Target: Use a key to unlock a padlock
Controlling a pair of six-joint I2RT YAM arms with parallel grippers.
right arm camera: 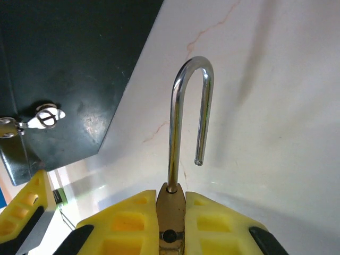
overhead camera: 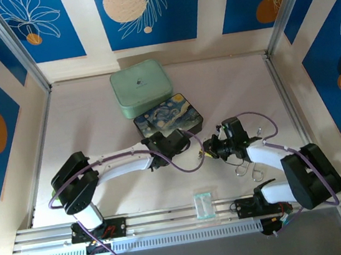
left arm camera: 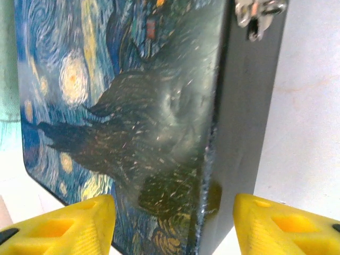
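The padlock (right arm camera: 170,210) has a brass body pinched between my right gripper's (right arm camera: 171,199) yellow fingers. Its silver shackle (right arm camera: 178,106) stands up from the body, and the shackle's free end hangs loose outside the body. In the top view the right gripper (overhead camera: 214,147) sits just right of the painted box (overhead camera: 168,121). My left gripper (left arm camera: 172,212) is open, its fingers apart over the near corner of the painted box (left arm camera: 133,106); in the top view the left gripper (overhead camera: 161,149) is at the box's front edge. The key is out of view.
A silver latch (left arm camera: 257,16) sticks out of the box's dark side wall, and the same latch (right arm camera: 45,119) is visible from the right wrist. A mint-green case (overhead camera: 141,88) lies behind the painted box. Bent wire loops (overhead camera: 248,169) and a small clear bag (overhead camera: 203,203) lie near the front rail.
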